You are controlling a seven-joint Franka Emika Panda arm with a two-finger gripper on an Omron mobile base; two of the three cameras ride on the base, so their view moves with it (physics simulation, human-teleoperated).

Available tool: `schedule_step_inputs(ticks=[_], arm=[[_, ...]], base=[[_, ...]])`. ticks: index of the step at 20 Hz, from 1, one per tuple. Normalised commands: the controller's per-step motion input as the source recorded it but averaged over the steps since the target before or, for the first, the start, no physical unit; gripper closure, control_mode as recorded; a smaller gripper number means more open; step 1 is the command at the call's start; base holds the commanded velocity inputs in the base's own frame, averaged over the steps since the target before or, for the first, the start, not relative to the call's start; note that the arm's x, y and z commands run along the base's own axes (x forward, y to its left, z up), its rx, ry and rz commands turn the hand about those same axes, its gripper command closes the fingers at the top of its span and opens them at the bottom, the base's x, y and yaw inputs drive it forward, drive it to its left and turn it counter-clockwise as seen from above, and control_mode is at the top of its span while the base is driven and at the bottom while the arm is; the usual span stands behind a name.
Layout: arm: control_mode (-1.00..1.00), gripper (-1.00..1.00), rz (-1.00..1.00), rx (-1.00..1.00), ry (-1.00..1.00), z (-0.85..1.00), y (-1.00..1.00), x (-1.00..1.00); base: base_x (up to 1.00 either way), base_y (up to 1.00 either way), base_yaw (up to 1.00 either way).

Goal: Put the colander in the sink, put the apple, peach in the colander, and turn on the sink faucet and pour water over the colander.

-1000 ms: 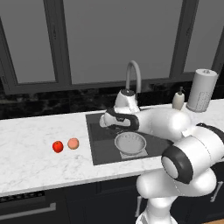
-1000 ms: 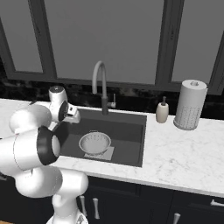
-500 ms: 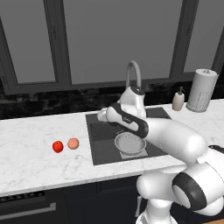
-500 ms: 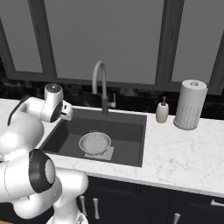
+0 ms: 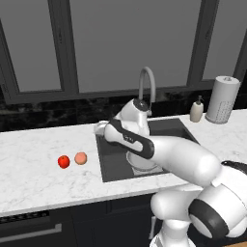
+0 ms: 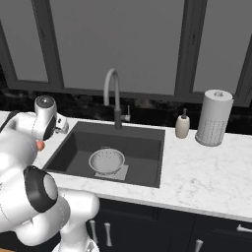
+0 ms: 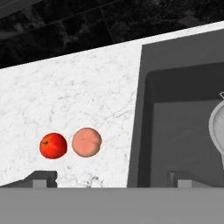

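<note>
The silvery colander (image 6: 107, 160) sits upright on the floor of the dark sink (image 6: 142, 138), below the gooseneck faucet (image 6: 114, 93). In the left base view my arm hides most of the colander (image 5: 144, 164). The red apple (image 5: 63, 161) and the pale peach (image 5: 81, 158) lie side by side, almost touching, on the white counter left of the sink (image 5: 113, 161). My gripper (image 5: 101, 128) hovers over the sink's left rim, open and empty. In the hand view the gripper (image 7: 113, 179) looks down at the apple (image 7: 53, 145) and peach (image 7: 87, 142); the colander (image 7: 217, 127) shows at the right edge.
A white soap dispenser (image 6: 182, 124) and a tall paper towel roll (image 6: 213, 118) stand on the counter right of the sink. Dark backsplash and windows run behind the faucet (image 5: 146, 82). White marble counter (image 5: 38, 144) stretches left of the fruits.
My arm has swung left, carrying the open gripper from over the sink basin to its left rim, nearer the fruits. Colander, apple and peach have stayed put.
</note>
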Motion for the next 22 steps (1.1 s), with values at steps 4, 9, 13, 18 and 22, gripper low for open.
schedule_step_inputs(ticks=[4, 9, 13, 18, 22], arm=[[-1.0, -1.0, 0.01, -0.01, 0.01, 0.0, 0.42, -0.15], [-1.0, -1.0, 0.01, -0.02, 0.07, 0.0, 0.23, -0.07], [-1.0, -1.0, 0.0, -0.04, 0.06, -0.02, 0.34, 0.0], [-1.0, -1.0, 0.0, -0.06, 0.06, -0.06, 0.47, 0.0], [-1.0, -1.0, 0.0, -0.02, 0.02, -0.01, 0.27, 0.0]], base=[[0.0, 0.0, 0.0], [0.0, 0.0, 0.0], [0.0, 0.0, 0.0], [0.0, 0.0, 0.0], [0.0, 0.0, 0.0]])
